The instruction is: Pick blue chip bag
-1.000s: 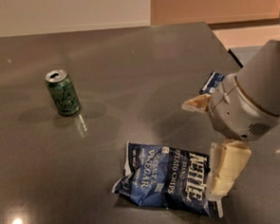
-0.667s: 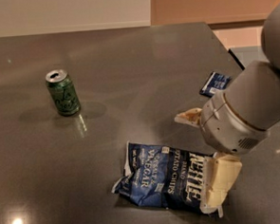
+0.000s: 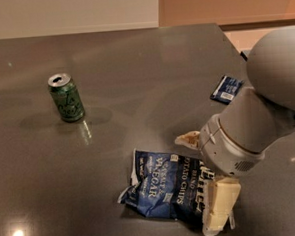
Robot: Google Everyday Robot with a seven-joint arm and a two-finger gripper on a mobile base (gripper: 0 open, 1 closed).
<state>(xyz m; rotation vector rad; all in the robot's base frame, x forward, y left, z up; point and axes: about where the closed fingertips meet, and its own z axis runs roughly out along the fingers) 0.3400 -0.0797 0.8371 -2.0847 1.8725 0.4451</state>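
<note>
Nearest, at lower right: cream-coloured claw (image 3: 196, 184), spread wide. Near finger (image 3: 220, 208) down over the front side of the bag's right end, far finger (image 3: 189, 139) beyond its back side, the bag's end between the two. Not closed on anything; cannot tell whether either finger touches the bag.

Just left of that, lying flat on the dark grey worktop (image 3: 134, 65): blue chip bag (image 3: 161, 184). Long axis left to right across the view, the right end a little nearer than the left. Lettering turned sideways to the viewer, with the large brand word at the right end, partly hidden behind the claw. Dark blue, crinkled and glossy, white print, pale edges at the left corners.

Above the claw, filling the right side: thick light-grey arm (image 3: 258, 128), rounded, reaching in from the right edge.

Farther back at right, near the worktop's edge and well apart from the bag: small flat blue packet (image 3: 227, 88).

Farther back at left, well apart from everything else: green can (image 3: 66, 97), upright, top opened.

Compared with a moment ago: claw lower and further left, closer over the bag's right end; small packet less covered by the arm; bag and can in the same places.
</note>
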